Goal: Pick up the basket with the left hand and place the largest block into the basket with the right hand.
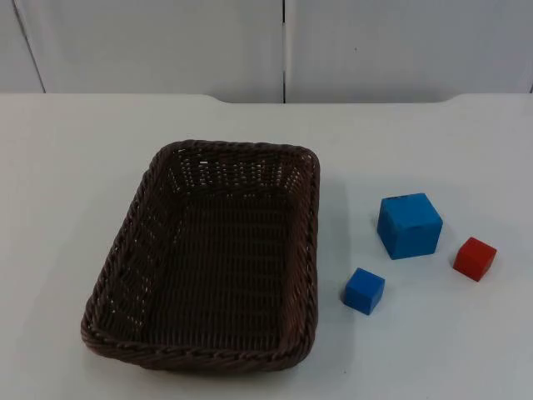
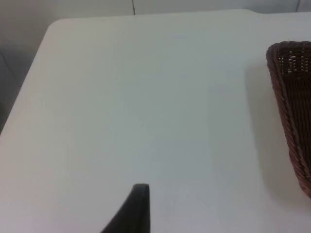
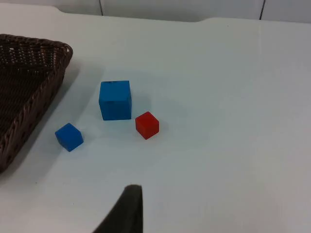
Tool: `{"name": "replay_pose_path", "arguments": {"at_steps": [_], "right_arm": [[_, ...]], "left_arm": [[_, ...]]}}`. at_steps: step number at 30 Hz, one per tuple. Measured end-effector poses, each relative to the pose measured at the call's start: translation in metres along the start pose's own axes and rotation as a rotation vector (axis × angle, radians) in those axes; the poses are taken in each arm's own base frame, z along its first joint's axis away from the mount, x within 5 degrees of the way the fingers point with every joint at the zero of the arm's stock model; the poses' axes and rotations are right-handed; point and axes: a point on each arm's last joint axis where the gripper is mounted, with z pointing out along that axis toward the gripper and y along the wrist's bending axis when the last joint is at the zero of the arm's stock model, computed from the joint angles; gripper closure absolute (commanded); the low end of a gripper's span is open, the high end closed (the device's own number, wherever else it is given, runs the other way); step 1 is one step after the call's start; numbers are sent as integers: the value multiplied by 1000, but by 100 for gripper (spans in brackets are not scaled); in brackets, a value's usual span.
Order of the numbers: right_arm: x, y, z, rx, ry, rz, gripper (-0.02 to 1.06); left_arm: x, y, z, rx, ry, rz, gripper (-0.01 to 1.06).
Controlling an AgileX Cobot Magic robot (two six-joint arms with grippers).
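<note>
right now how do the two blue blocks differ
Size: the large blue block is plainly bigger than the small blue block.
Place: the large blue block sits farther from the basket, with the red block beside it; the small blue block lies close to the basket's rim.
Shared: both are blue cubes resting on the table, untouched.

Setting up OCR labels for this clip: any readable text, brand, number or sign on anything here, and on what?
None: no readable text on anything.
Brown wicker basket: plain weave, no tag.
Large blue block: plain faces, only a faint dark scuff on its upper face, not lettering.
Small blue block: plain.
Red block: plain.
White table and grey partition wall: unmarked.
</note>
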Motion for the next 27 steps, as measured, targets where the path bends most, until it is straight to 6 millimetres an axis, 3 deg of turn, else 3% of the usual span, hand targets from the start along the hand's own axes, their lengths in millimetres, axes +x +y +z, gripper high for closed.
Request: {"name": "replay_pose_path", "arguments": {"at_steps": [11,20,27], "right_arm": [[0,0,0,0,0,0,-1],[0,0,0,0,0,0,-1],[0,0,0,0,0,0,-1]], "left_arm": [[0,-1,0,13,4,-7,0],[-21,-1,1,17,28,-9,0],[-23,-1,2,19,37,-10,0]]}}
